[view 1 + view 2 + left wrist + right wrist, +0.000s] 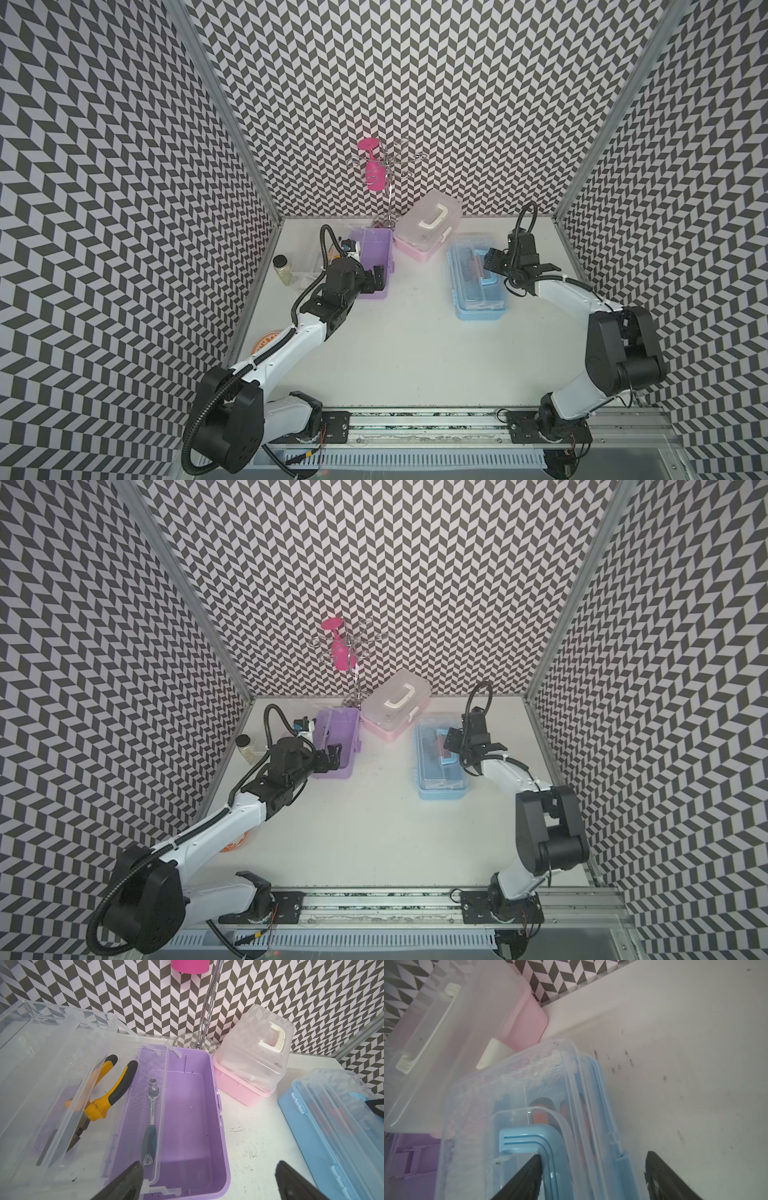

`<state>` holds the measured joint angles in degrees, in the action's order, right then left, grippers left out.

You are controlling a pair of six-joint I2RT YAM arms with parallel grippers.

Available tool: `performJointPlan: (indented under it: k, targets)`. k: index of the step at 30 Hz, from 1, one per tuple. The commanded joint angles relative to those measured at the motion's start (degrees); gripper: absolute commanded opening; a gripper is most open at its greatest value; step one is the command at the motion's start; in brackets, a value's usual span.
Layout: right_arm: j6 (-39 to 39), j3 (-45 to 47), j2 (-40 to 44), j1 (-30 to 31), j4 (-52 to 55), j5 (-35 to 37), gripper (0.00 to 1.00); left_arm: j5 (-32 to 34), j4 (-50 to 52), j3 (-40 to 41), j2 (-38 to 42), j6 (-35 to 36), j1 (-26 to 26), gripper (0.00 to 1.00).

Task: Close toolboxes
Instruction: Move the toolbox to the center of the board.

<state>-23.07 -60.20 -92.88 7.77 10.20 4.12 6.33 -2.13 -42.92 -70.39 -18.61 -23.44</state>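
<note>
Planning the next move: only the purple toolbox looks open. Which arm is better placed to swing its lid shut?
Left. The left gripper hangs open over the purple toolbox, beside its flipped-out clear lid; the right gripper is over the light blue toolbox.

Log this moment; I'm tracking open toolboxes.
purple toolbox: open | pink toolbox: lid down | light blue toolbox: lid down | left gripper: open above purple | right gripper: open above blue
</note>
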Motion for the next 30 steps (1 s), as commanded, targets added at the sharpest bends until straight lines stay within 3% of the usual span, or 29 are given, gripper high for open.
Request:
performJointPlan:
  k: [1, 8, 18, 30]
  targets:
    - [0.0, -1.5, -4.1, -4.4, 3.7, 3.9, 0.76, -0.6, -1.0, 0.3, 0.3, -0.6, 0.5, 0.99]
    - [0.7, -6.1, -5.1, -8.9, 3.3, 0.8, 0.77, -1.3, -0.5, -0.3, -1.4, -0.5, 2.8, 0.99]
    - [1.6, -2.8, 7.1, -8.5, 0.6, -5.5, 0.78, -5.8, -2.7, -3.2, -8.9, 0.2, 3.1, 0.99]
    - [2.1, 4.7, 16.8, -0.1, -2.3, -15.7, 0.77, -7.1, -2.3, -12.8, -23.4, 4.5, -0.2, 0.99]
